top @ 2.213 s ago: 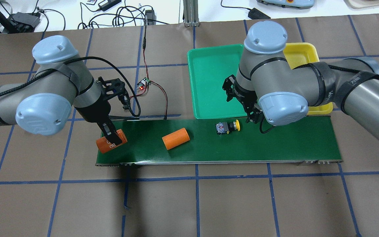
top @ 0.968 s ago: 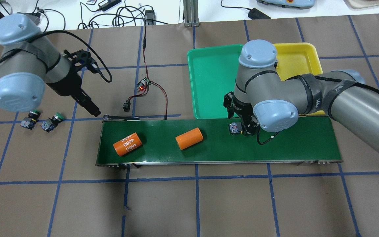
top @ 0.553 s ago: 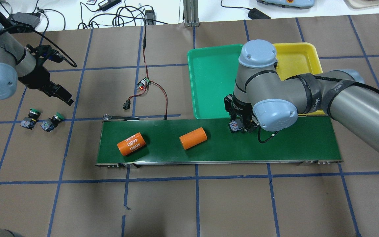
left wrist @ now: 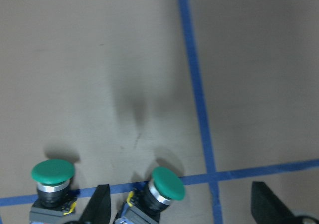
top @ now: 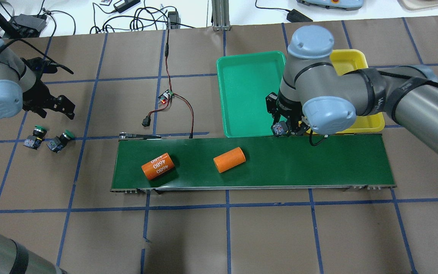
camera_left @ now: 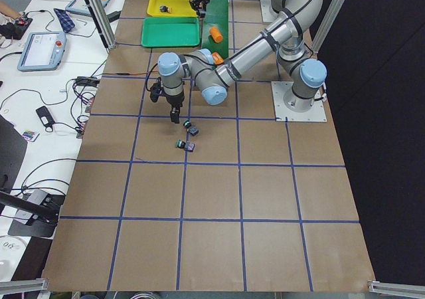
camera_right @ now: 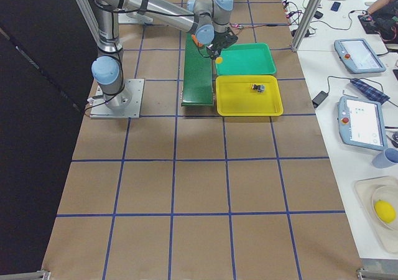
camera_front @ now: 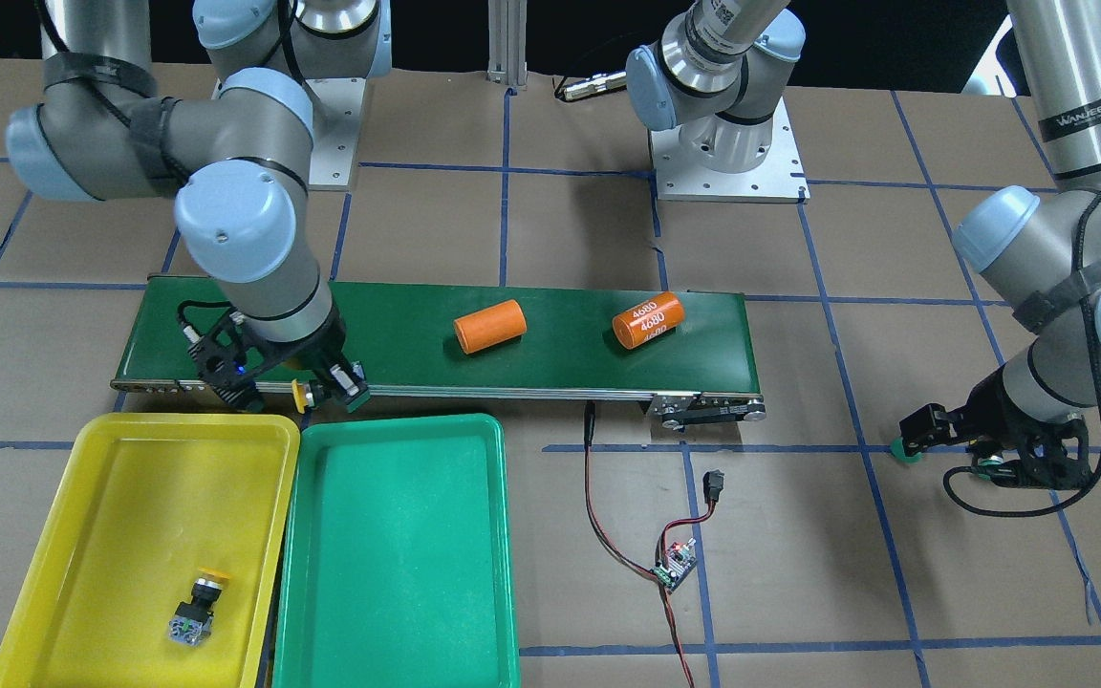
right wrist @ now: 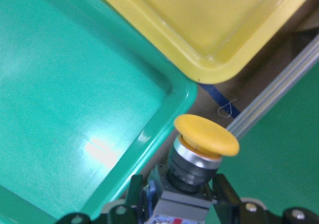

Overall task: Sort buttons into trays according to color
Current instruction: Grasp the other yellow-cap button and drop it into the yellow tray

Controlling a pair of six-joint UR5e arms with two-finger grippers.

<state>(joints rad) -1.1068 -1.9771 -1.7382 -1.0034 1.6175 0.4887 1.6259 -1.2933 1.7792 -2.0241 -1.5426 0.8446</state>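
Dark-green conveyor belt (top: 318, 163), two orange cylinders (top: 158, 166) (top: 229, 160), wired circuit board (top: 165, 97)

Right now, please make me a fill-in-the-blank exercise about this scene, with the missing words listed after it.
1. The right gripper holds a button with a ____ cap.
2. The yellow tray contains ____ other button.
3. ____ orange cylinders lie on the conveyor belt.
4. The open left gripper is near two buttons with ____ caps.
Missing words: yellow, one, two, green.
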